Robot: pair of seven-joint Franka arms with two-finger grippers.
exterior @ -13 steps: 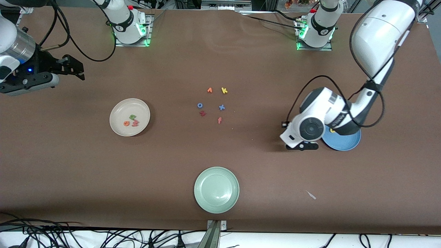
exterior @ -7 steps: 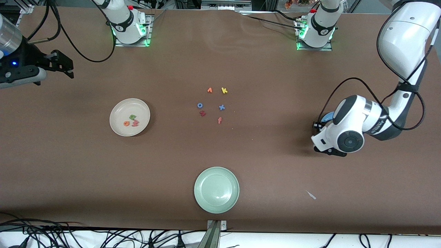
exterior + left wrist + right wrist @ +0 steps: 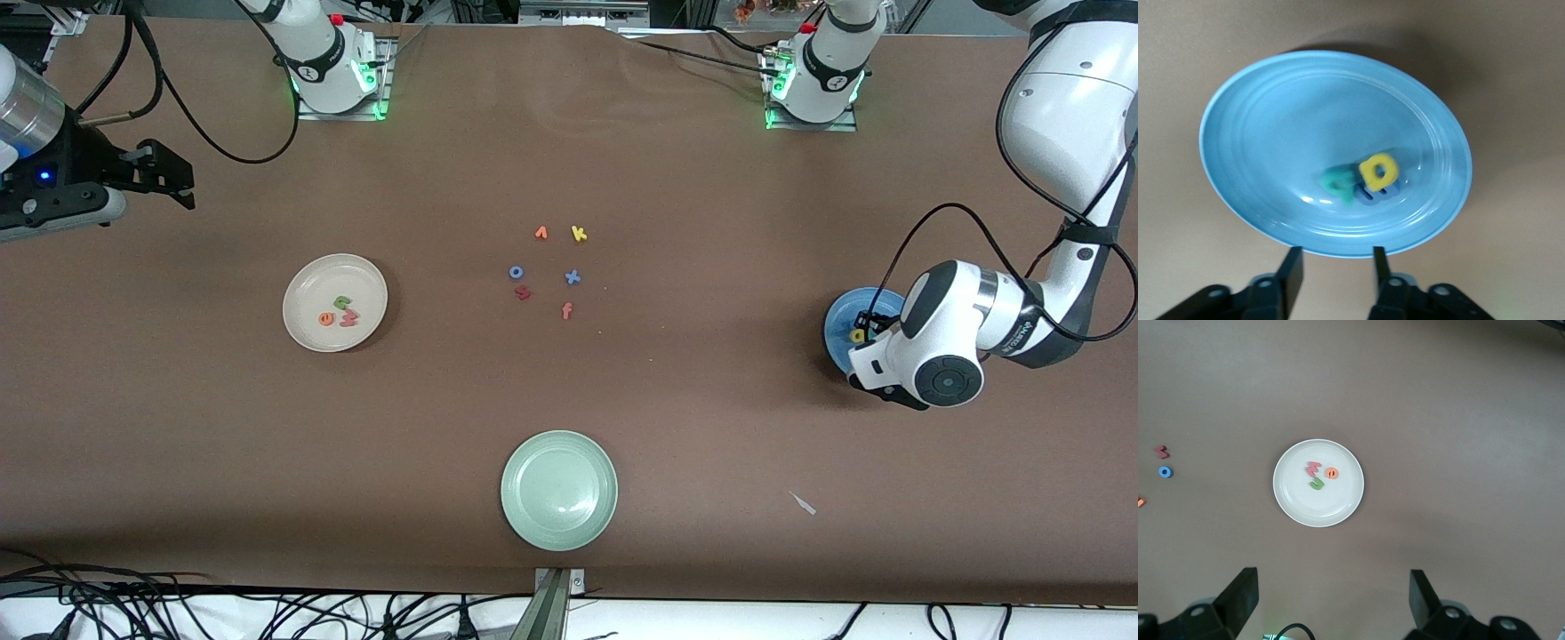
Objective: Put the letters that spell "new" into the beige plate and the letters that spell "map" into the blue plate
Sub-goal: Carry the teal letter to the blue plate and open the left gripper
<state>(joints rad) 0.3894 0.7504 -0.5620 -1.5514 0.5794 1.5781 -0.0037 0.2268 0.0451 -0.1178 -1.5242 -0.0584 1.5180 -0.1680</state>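
At the right edge of the front view, the left gripper (image 3: 867,338) is hanging over the blue plate (image 3: 837,320), its fingers (image 3: 1290,267) parted and gripping nothing. In its wrist view, the yellow a (image 3: 1377,170), teal p (image 3: 1339,182) and what looks like the blue m (image 3: 1377,195) (partly hidden under the a) are lying clustered in the plate, clear of the fingertips. At upper left, the right gripper (image 3: 169,178) is waiting wide open above bare table. At centre-left, the beige plate (image 3: 311,333) is holding the green n (image 3: 342,303), orange e (image 3: 326,318) and pinkish-red w (image 3: 348,317).

Blue plate (image 3: 840,331) half hidden under the left arm's wrist, blue letter (image 3: 1379,195) mostly covered by the yellow letter (image 3: 1377,170), right arm (image 3: 36,178) cut off at the front view's edge
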